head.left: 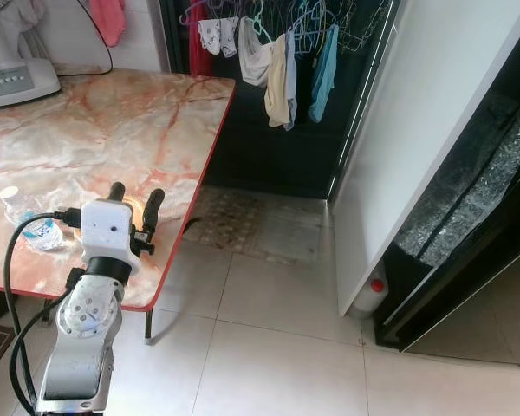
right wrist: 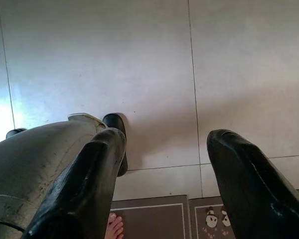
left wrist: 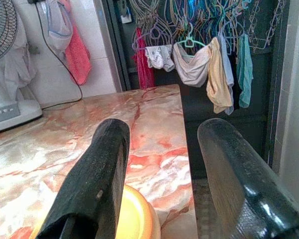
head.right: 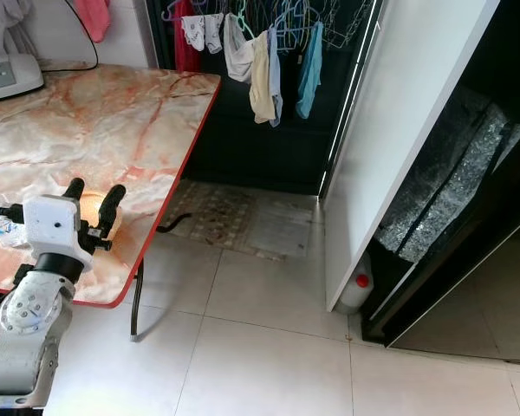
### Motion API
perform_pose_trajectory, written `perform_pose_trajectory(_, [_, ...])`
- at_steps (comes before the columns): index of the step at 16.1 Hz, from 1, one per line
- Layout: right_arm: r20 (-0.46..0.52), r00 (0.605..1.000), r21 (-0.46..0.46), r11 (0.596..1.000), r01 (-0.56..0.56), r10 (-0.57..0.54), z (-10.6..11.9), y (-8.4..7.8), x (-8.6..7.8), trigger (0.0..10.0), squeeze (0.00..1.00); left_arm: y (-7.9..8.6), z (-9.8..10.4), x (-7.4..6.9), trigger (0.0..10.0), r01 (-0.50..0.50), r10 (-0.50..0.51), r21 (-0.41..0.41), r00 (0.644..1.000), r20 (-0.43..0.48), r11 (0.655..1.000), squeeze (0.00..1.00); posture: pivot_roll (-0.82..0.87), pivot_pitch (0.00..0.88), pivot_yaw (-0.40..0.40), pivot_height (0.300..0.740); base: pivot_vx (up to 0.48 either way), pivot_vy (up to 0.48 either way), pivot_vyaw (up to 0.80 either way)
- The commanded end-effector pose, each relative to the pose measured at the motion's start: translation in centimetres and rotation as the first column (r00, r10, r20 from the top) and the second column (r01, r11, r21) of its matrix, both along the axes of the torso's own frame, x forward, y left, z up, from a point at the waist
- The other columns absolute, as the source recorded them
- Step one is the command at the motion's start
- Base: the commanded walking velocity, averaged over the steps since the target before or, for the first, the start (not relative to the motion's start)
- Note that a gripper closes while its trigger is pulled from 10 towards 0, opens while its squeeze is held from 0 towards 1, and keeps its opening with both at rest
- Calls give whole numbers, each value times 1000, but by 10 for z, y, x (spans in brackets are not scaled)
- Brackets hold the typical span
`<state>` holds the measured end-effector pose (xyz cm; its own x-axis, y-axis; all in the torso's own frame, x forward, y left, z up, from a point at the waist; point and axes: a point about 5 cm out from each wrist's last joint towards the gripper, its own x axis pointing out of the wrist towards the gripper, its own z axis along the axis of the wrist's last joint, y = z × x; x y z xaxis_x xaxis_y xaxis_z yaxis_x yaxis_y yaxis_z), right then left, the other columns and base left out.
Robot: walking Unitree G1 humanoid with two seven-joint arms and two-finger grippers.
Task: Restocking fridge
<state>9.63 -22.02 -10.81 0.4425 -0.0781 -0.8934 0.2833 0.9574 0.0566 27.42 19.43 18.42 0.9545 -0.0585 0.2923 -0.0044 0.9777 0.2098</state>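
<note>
My left gripper (head.left: pixel 134 201) is open above the near corner of the marble-patterned table (head.left: pixel 113 121), and a round yellow-orange thing (left wrist: pixel 134 219) lies just below and between its fingers (left wrist: pixel 102 169). I cannot tell whether they touch it. A small clear water bottle (head.left: pixel 24 218) lies on the table to the left of that wrist. At the right stands a white upright panel with a dark gap beside it that holds bubble-wrapped things. My right gripper (right wrist: pixel 167 144) hangs open over the floor tiles, holding nothing.
A red-capped bottle (head.left: pixel 370 295) stands on the floor at the foot of the white panel. A fan (head.left: pixel 13 61) sits at the table's far left, and clothes on hangers (head.left: pixel 277 52) hang behind. A person's toes (right wrist: pixel 114 226) rest on a mat (right wrist: pixel 209 216) near my leg.
</note>
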Motion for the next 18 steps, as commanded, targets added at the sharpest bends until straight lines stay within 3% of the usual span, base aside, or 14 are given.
perform_pose_trajectory(1, [-8,1000,3,1000,19,-19,-1,0,-4,10000,0,-2,9,-1,10000,4,-4,-13,1000,31,1000,0,16,53,-48,740,0,0,0])
perform_pose_trajectory(18, [-20,1000,2,1000,-5,5,-2,3,-5,10000,0,-8,14,3,10000,12,-11,-42,999,33,999,0,46,18,-48,740,0,246,0])
